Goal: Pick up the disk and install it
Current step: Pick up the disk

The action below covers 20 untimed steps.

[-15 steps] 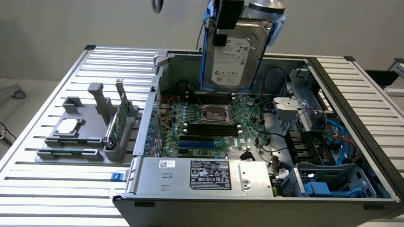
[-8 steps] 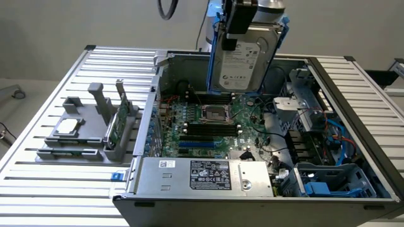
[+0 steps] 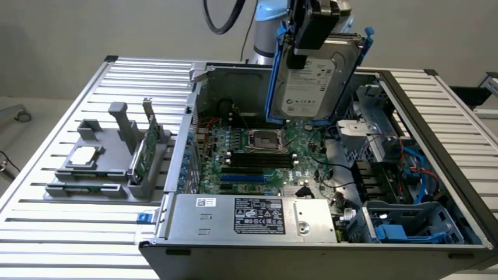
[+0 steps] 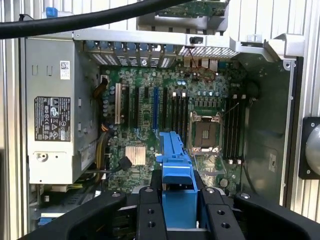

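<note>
"What's in your fingers?"
"My gripper [image 3: 304, 58] is clamped on the disk [image 3: 313, 87], and its blue rail sits between my fingers [image 4: 145, 222]. It hangs upright in the air, label facing out, above the open computer case [image 3: 311, 248]."
"And beneath?"
"The motherboard [image 3: 257, 154], well below, with the power supply [image 3: 257, 216] along the case's near wall."
"What does the case stand on?"
"A slatted metal table [image 3: 70, 233]. On the exterior view's left a grey holder [image 3: 97, 175] carries a green card [image 3: 148, 143] upright and a silver chip [image 3: 84, 154] flat."
"Farther?"
"A plain grey wall [image 3: 101, 29] and a patch of pale floor [image 3: 11, 137]."
</note>
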Tool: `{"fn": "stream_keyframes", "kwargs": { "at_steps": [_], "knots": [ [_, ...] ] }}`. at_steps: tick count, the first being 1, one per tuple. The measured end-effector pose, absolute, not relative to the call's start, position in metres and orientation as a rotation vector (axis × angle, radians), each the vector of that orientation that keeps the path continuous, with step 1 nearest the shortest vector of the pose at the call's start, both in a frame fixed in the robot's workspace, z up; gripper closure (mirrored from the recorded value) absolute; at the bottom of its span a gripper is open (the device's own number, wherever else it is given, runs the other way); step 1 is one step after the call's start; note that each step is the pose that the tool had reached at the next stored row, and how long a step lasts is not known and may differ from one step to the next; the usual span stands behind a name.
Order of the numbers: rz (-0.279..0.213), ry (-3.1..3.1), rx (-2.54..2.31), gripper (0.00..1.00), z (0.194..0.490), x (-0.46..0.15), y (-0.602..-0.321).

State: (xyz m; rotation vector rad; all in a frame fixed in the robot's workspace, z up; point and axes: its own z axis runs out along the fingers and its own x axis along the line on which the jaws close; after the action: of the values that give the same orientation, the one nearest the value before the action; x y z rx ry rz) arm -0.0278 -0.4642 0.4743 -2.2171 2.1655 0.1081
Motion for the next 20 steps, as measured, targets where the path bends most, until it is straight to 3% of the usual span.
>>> {"fn": "stream_keyframes", "kwargs": {
  "at_steps": [20],
  "knots": [
    [0.131, 2.154, -2.206, 0.68, 0.474, 0.019, -0.502]
  ]
}}
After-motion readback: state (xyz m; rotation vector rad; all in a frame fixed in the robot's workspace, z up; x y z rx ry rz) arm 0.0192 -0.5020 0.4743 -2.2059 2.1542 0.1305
